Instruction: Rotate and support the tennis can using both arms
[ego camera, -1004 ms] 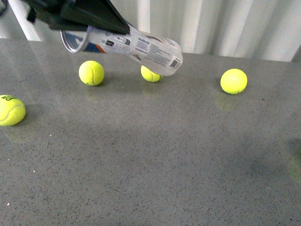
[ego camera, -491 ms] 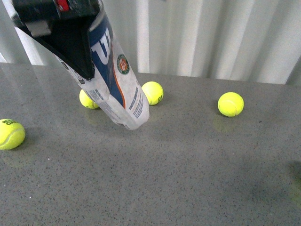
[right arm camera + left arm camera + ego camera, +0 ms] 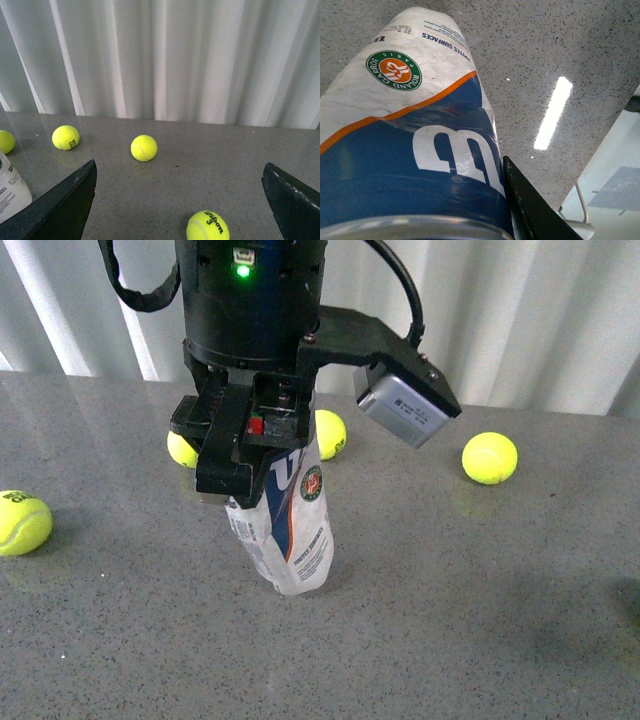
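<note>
The tennis can, a clear tube with a white, blue and orange label and round logo, stands nearly upright on the grey table, leaning slightly, its bottom end on the surface. My left gripper comes from above and is shut on its upper part. In the left wrist view the can fills the left half of the frame, one black finger against its side, the metal rim at the edge. My right gripper is open and empty, out of the front view; the can's edge shows beside one finger.
Several yellow-green tennis balls lie on the table: far left, two behind the can, and right. Between the right gripper's fingers lies a Wilson ball, others beyond. A white curtain hangs behind.
My left arm has swung the can from lying nearly level in the air, through a steep tilt, to nearly upright with its bottom end on the table, nearer the front.
</note>
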Action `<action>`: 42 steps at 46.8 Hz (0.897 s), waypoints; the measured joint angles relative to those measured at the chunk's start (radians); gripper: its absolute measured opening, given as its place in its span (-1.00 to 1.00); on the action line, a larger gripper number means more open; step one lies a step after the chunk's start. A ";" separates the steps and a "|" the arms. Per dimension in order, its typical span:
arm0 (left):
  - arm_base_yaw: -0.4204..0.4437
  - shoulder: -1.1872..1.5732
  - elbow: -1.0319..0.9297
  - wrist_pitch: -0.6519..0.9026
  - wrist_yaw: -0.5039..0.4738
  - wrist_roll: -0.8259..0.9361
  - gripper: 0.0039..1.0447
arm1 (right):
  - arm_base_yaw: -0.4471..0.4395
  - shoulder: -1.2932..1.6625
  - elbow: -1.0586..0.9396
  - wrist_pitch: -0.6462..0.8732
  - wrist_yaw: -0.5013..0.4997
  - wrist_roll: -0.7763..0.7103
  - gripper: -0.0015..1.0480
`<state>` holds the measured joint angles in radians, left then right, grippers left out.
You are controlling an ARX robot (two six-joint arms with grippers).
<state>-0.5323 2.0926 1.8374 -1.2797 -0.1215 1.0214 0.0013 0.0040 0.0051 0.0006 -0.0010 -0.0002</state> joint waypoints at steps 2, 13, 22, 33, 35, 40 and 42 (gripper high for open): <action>0.002 0.016 0.003 -0.014 -0.002 0.011 -0.94 | 0.000 0.000 0.000 0.000 0.000 0.000 0.86; 0.003 0.069 0.045 -0.015 -0.023 0.033 -0.94 | 0.000 0.000 0.000 0.000 0.000 0.000 0.86; -0.012 0.110 0.089 0.009 -0.025 0.031 -0.35 | 0.000 0.000 0.000 0.000 0.000 0.000 0.86; -0.011 0.122 0.182 -0.024 0.019 0.002 0.20 | 0.000 0.000 0.000 0.000 0.000 0.000 0.86; -0.008 0.120 0.203 -0.024 0.020 -0.005 0.34 | 0.000 0.000 0.000 0.000 0.000 0.000 0.86; 0.000 0.103 0.216 -0.024 0.038 -0.013 0.64 | 0.000 0.000 0.000 0.000 0.000 0.000 0.86; 0.005 0.093 0.215 -0.018 0.050 -0.021 0.78 | 0.000 0.000 0.000 0.000 0.000 0.000 0.86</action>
<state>-0.5270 2.1860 2.0521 -1.2976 -0.0715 1.0008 0.0013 0.0040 0.0051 0.0006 -0.0010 -0.0002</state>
